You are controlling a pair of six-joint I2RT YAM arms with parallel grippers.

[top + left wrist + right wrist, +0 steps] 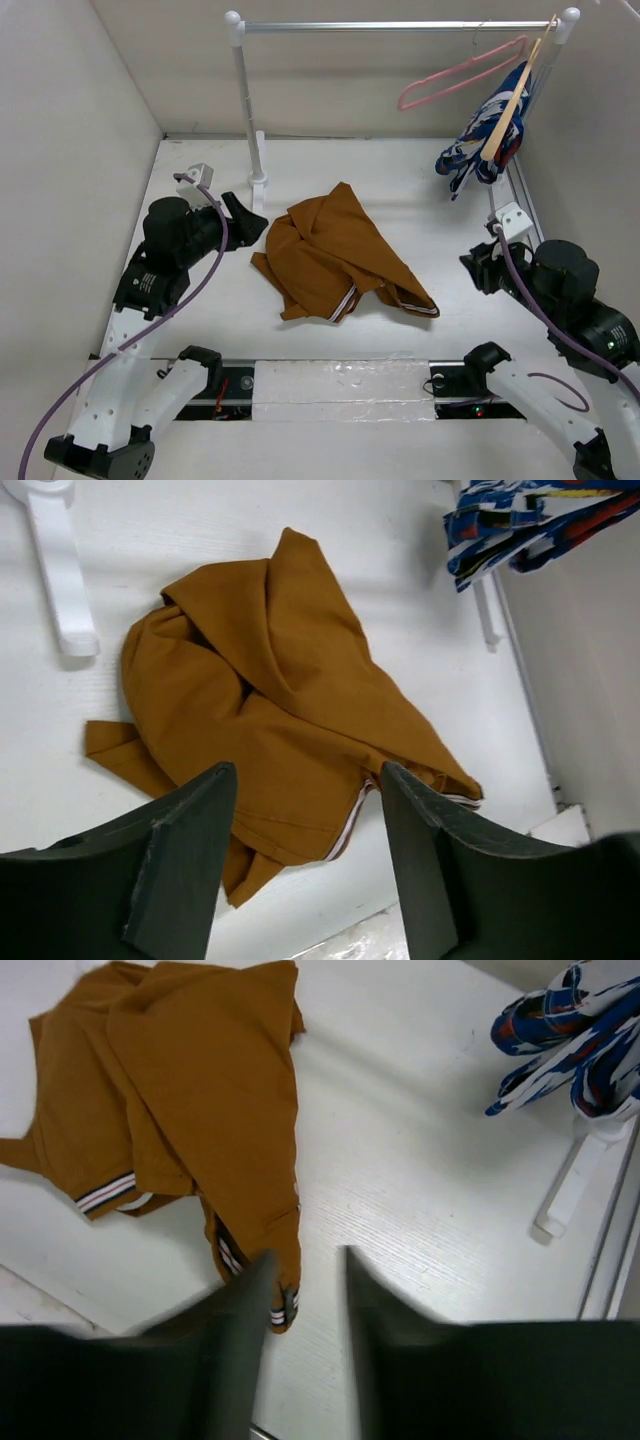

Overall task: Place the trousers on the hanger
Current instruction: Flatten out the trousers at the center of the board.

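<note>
1. Black-fingered, the left gripper (245, 215) hovers just left of the trousers (335, 250). Its jaws are spread and grasp nothing, and they point at the cloth, apparently lined up for a first pick.
2. The trousers lie crumpled on the table (420, 200), untouched, with the striped waistband edge on their near side.
3. The right gripper (478, 265) sits right of the trousers, near their striped corner, its fingers apart and empty.
4. Beyond the trousers, up and right, the pink hanger (460, 70) hangs bare from the rail (400, 27). Beside it a wooden hanger (517, 95) carries a patterned garment (470, 150).
5. No container is visible.
</note>
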